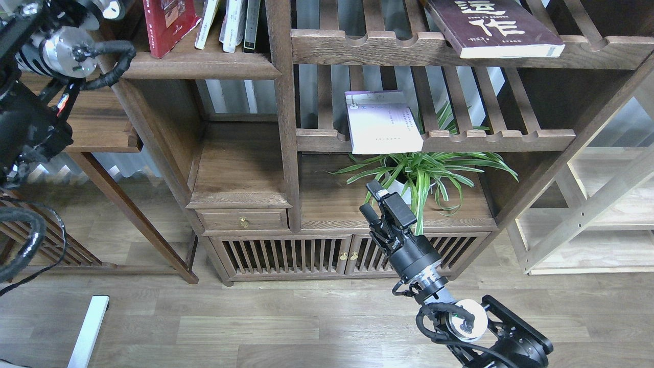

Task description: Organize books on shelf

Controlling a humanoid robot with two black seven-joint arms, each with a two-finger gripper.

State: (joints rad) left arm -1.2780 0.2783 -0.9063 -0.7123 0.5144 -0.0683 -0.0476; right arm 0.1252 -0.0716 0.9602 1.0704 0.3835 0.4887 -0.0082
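Note:
The red book [168,23] stands leaning on the solid dark shelf board [204,66] at the upper left, beside several pale upright books [232,23]. The white and lilac book [380,122] lies flat on the middle slatted shelf and overhangs its front rail. The maroon book with white characters [495,25] lies flat on the upper slatted shelf, also overhanging. My right gripper [373,200] is open and empty, below the lilac book and in front of the plant. My left arm [46,56] rises at the far left; its gripper is out of view.
A spider plant in a white pot [424,174] stands on the cabinet top right behind my right gripper. A small drawer [242,220] and slatted cabinet doors [286,255] sit below. A light wooden frame [587,214] stands at the right, a side table [102,133] at the left.

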